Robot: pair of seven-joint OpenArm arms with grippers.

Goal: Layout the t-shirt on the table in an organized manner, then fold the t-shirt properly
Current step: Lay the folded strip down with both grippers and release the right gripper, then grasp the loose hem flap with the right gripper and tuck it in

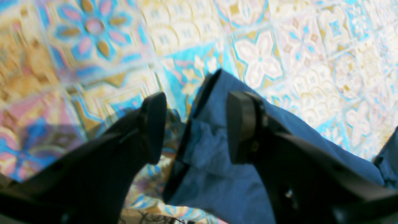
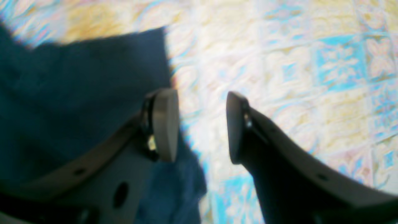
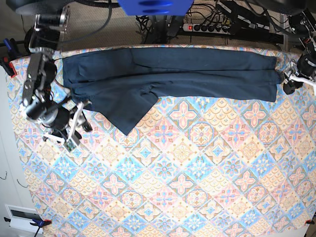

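Layout step: t-shirt point(image 3: 168, 74) lies bunched along table point(image 3: 197, 187) far edge; I judge both open grippers, left point(image 1: 196, 127) and right point(image 2: 199, 126), must grasp and spread it.

Navy t-shirt point(image 3: 168, 74): folded into long band across top of frame; one flap points downward. Patterned table point(image 3: 197, 168) beneath.

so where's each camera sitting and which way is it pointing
Left wrist: sits on the left arm, looking down past its open left hand at a t-shirt edge lying between the fingers, over the table.
Right wrist: sits on the right arm, looking down past the open right hand; shirt under one finger, bare cloth between.
Base: overhead, looking straight down; both arms show at the side edges.
Shared: all three show the navy shirt on the patterned table.
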